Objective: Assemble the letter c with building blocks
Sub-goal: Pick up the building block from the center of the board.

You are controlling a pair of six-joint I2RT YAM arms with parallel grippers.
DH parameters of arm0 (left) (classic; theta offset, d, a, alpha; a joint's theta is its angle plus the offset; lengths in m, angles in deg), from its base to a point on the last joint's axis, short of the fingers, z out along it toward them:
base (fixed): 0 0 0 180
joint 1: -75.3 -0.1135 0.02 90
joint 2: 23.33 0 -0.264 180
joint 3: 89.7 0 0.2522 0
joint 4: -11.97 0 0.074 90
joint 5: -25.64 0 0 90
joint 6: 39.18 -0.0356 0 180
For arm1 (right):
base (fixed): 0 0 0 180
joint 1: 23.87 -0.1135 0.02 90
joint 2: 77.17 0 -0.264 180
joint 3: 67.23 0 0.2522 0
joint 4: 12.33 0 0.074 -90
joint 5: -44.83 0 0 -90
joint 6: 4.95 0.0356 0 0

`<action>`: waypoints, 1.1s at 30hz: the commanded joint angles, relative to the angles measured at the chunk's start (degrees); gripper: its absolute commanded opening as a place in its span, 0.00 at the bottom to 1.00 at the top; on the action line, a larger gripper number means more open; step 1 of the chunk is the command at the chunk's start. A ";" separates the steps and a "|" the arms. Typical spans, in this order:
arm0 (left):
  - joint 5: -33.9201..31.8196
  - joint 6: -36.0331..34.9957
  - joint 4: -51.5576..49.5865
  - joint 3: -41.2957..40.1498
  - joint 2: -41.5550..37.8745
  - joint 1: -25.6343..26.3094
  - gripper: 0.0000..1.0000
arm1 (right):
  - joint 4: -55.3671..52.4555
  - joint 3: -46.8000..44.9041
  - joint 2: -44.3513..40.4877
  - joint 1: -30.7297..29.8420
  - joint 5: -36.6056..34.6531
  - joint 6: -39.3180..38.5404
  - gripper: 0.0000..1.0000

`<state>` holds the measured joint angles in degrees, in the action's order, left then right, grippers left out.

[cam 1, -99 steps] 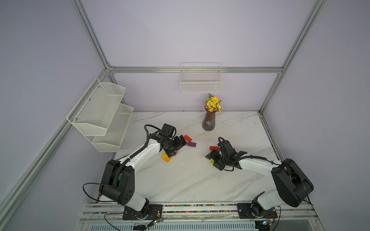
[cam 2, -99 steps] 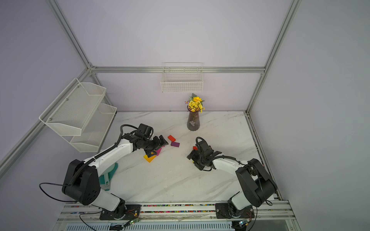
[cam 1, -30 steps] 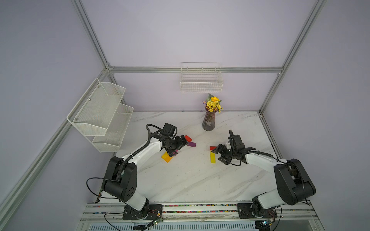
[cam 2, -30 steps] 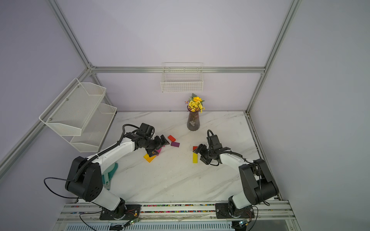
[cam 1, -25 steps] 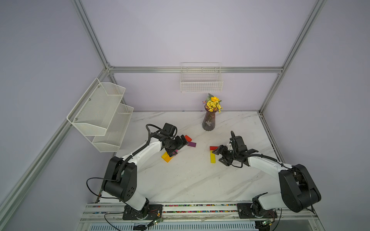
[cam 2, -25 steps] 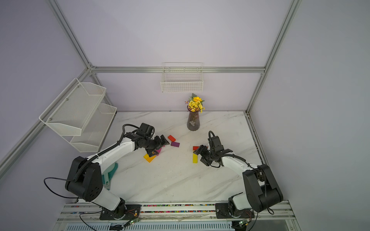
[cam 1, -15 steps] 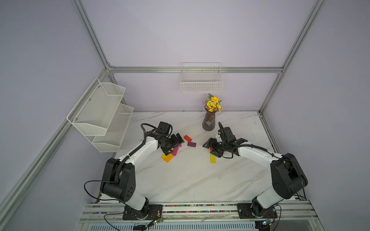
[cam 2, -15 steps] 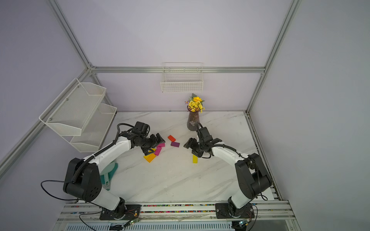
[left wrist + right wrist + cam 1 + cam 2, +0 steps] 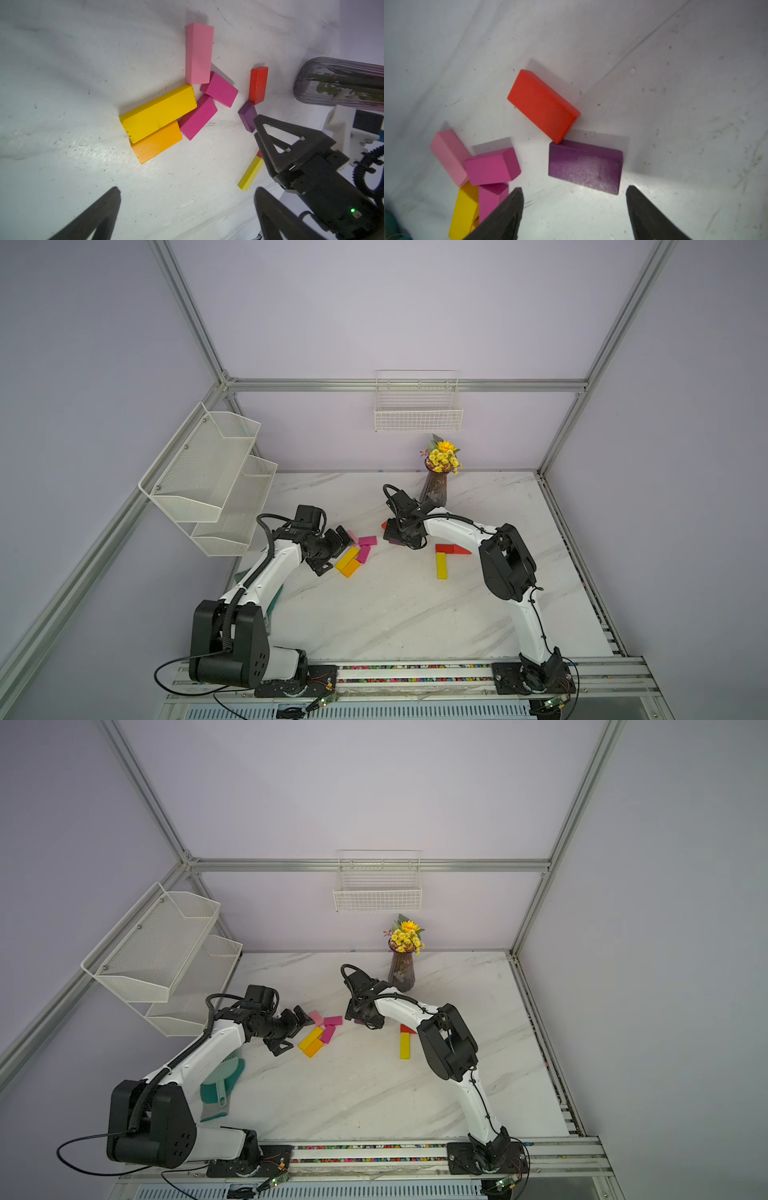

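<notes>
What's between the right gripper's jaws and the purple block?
Just bare table. The right wrist view shows the right gripper open, near the purple block.

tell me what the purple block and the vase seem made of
Purple block: likely painted wood, matte; its top face shows pale scuffed wear. Vase: see-through smoky glass or plastic, ribbed and glossy; stems show through its wall.
</notes>
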<state>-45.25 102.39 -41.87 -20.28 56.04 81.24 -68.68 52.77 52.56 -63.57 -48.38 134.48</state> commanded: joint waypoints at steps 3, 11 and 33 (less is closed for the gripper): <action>3.15 -2.22 1.70 -0.02 0.32 -1.32 1.00 | -10.86 9.56 5.36 -1.38 -8.13 -0.16 0.81; 5.96 -3.04 3.63 -0.46 3.20 -2.83 1.00 | -14.71 15.44 10.37 -2.04 -9.96 -0.60 0.79; 10.02 -6.21 2.24 -0.02 2.26 -5.14 1.00 | -14.04 13.86 6.28 -4.59 -10.95 0.14 0.40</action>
<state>-37.32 97.98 -39.20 -20.56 60.32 76.47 -82.38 69.25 63.49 -67.66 -58.80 133.59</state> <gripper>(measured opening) 0.998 0.629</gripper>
